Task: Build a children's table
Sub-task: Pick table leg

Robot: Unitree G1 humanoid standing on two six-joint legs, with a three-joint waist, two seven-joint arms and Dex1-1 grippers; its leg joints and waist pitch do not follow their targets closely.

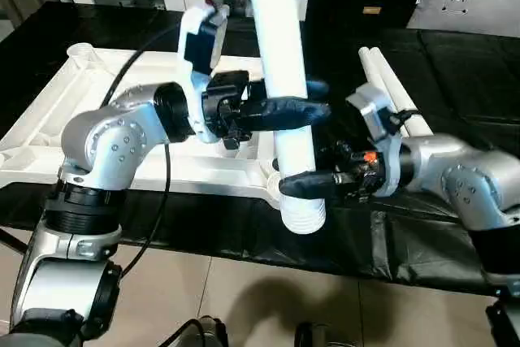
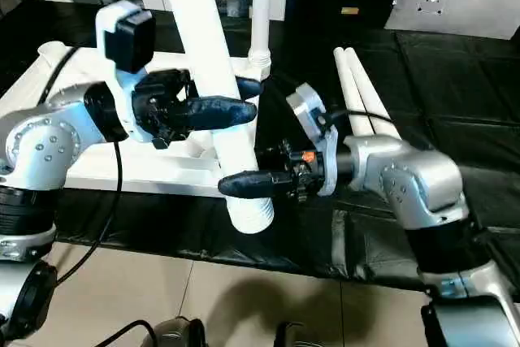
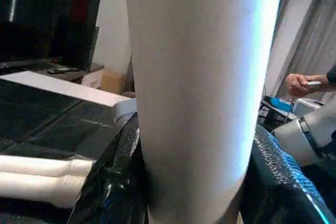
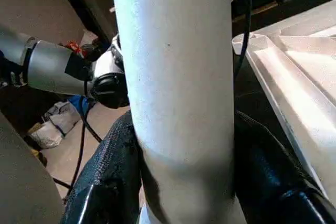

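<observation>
Your right gripper pinched the white leg near its wide ribbed end, just off the near edge of the black table; your left gripper clamped the same leg higher up, holding it nearly upright. Behind them the upturned tabletop lay ribbed side up on the table's left part, one leg standing in a far corner socket, and two spare legs lay side by side on the right.
</observation>
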